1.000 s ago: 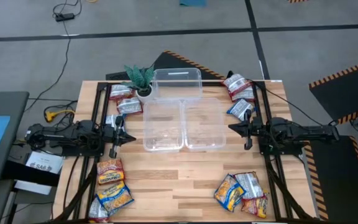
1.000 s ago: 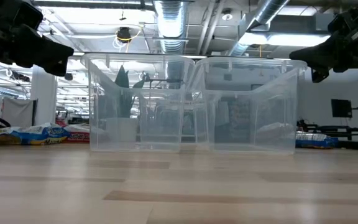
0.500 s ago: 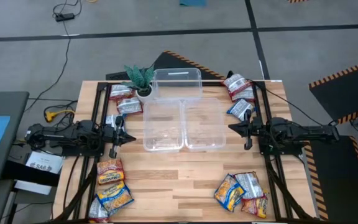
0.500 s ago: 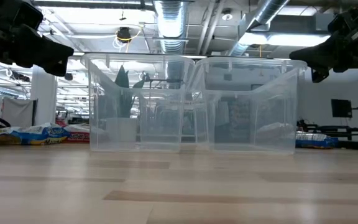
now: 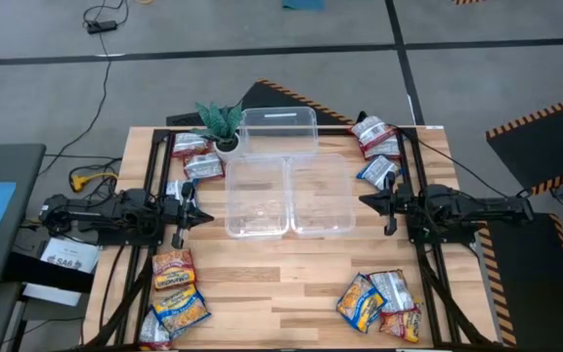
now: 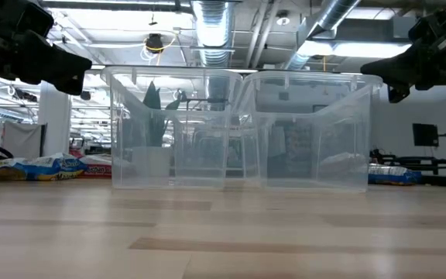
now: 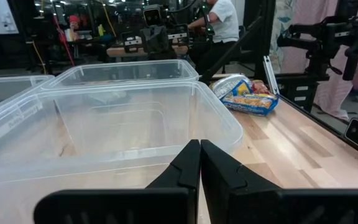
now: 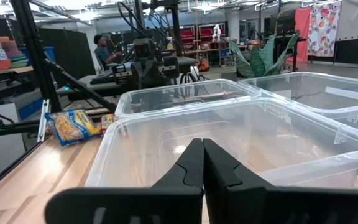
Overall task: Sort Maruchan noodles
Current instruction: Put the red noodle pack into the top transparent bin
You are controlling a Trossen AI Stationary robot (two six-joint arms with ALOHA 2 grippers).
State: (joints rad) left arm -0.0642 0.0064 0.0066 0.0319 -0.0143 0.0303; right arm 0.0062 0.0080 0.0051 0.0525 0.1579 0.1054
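The Maruchan noodles lie in four loose groups at the corners of the bench (image 5: 262,284), none of them in a bin: I see a few red-and-silver packets (image 5: 192,156) at the far left beside the potted plant (image 5: 221,125), a far-right group (image 5: 375,149) of red-and-silver with one blue packet nearest the right arm, a near-left stack of yellow-orange packets (image 5: 176,293), and a mixed near-right pile (image 5: 379,298) of yellow, silver and red. Three clear bins sit in the middle: two side by side, the left bin (image 5: 257,198) touching the right bin (image 5: 321,198), and a third bin (image 5: 280,132) behind them, just beside the plant. My left claw (image 5: 208,215) hovers above the bench just off the left bin's outer wall, its fingers (image 7: 191,163) pressed together with nothing between them. My right claw (image 5: 365,200) hovers likewise at the right bin's outer wall, fingers (image 8: 194,160) closed tight and carrying nothing. In the left wrist view a blue-and-yellow packet (image 7: 247,99) lies on the wood past the bins, and in the right wrist view a yellow packet (image 8: 73,124) lies near the bench edge. From the low view both arms hang above the bin rims. A person sits in the room beyond.
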